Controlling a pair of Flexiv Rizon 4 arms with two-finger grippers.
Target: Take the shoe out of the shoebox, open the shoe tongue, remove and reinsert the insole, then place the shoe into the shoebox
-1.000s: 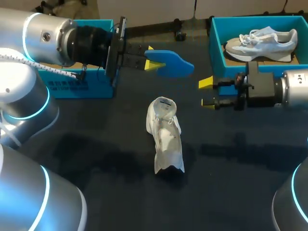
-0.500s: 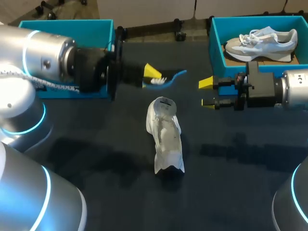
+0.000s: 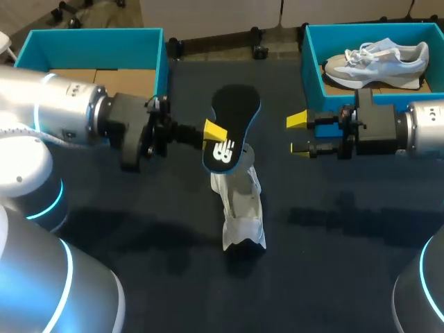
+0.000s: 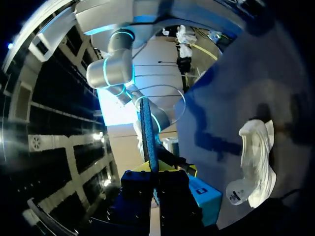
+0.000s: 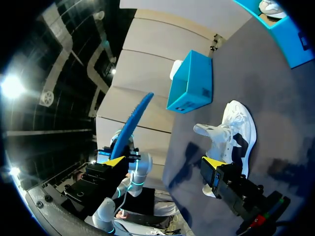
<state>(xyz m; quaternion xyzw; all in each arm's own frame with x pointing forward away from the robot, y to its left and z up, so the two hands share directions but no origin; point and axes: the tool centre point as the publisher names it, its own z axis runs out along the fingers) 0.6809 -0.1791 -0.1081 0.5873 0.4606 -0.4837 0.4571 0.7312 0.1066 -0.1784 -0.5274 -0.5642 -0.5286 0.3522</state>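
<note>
Jaws first: left gripper (image 3: 216, 133) is clamped on the insole (image 3: 231, 125), a finger on each face. The insole sticks out past the tips with its black top side and white logo facing the head camera. From the left wrist it's edge-on, just a thin blue strip (image 4: 147, 137) running straight out from between the fingers. Right gripper (image 3: 298, 134) is spread wide with nothing in it, hanging over the table.

Going down in size: the dark table (image 3: 139, 263) sits under both arms. One teal shoebox (image 3: 90, 35) is back behind the left gripper's arm. The other shoebox (image 3: 312, 76) is just behind the right gripper, with a grey-and-white sneaker (image 3: 378, 59) inside.

The white shoe (image 3: 239, 201) is on the table right under the left gripper's tips, off to the side of the right gripper's open fingers. The insole's lower end overlaps the shoe's opening from above, and I can't tell if they touch. In the right wrist view the shoe (image 5: 236, 132) lies ahead of that gripper, near one yellow tip.
</note>
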